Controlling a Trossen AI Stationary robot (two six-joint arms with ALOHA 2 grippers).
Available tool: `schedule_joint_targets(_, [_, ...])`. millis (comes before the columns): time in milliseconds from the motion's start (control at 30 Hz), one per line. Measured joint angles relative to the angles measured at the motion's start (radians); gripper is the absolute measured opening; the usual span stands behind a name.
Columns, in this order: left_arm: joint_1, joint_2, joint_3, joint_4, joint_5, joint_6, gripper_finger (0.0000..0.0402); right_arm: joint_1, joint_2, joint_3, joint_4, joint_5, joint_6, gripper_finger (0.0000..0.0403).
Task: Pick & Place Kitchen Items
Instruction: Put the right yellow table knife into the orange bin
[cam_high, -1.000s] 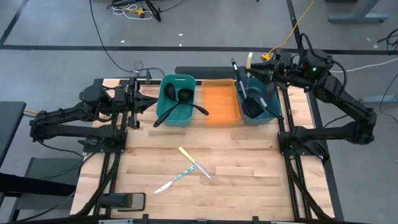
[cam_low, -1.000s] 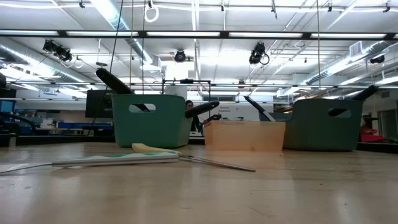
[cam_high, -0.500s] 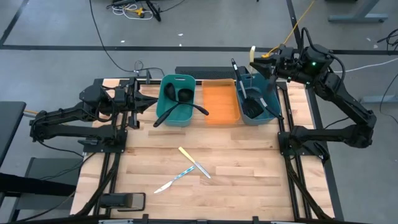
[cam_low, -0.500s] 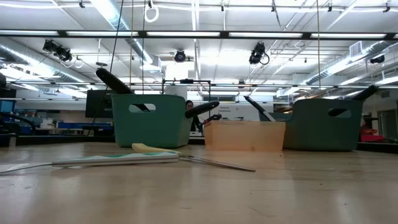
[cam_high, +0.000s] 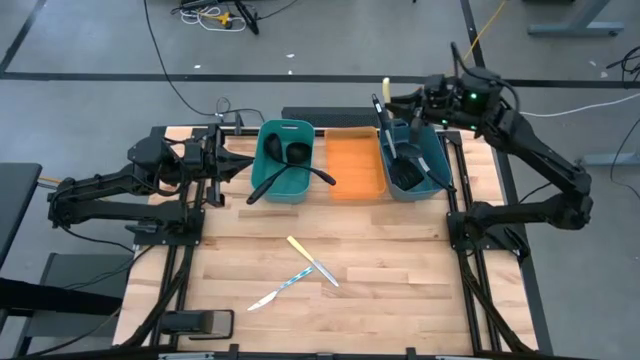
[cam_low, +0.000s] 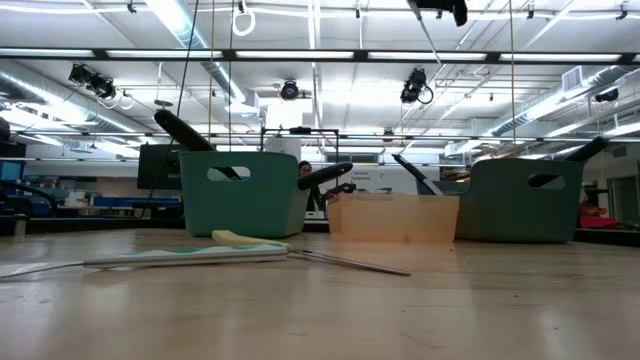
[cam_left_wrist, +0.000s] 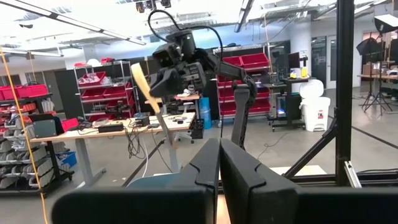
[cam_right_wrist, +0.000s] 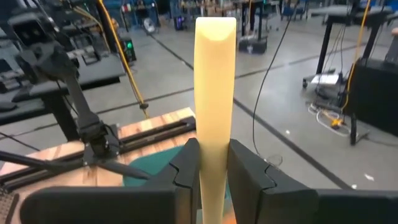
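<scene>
Worktop (cam_high: 330, 310), near edge: two knives (cam_high: 300, 270) lying crossed. Far edge: two teal bins (cam_high: 283, 160), each holding black utensils (cam_high: 290, 178). Right gripper (cam_high: 397, 101), raised above right bin: fingers pinching pale yellow knife handle (cam_right_wrist: 214, 93). Left gripper (cam_high: 245, 165), beside left bin: fingers pressed together. No legible writing.

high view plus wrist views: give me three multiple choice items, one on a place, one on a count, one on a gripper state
1. Where does the orange tray sit?
A. between the two teal bins
B. at the table's front edge
C. under the left arm

2. How many utensils lie loose on the bare table?
A. none
B. two
C. five

3. What is the right gripper doing?
A. hanging open
B. shut on nothing
C. shut on a pale yellow knife handle

Answers:
1 A, left bin and right bin flank it.
2 B, a yellow-handled knife crosses a blue-handled knife.
3 C, both fingers clamp it.
</scene>
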Motion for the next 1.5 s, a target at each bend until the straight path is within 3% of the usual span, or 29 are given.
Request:
schedule_joint_targets(933, [0.0, 0.0, 0.0, 0.0, 0.0, -0.007, 0.0016, 0.0, 0.164, 0.0, -0.131, 0.063, 0.03, 0.0061])
schedule_joint_targets(1500, [0.0, 0.0, 0.0, 0.0, 0.0, -0.008, 0.0016, 0.0, 0.305, 0.0, -0.165, 0.083, 0.15, 0.0061])
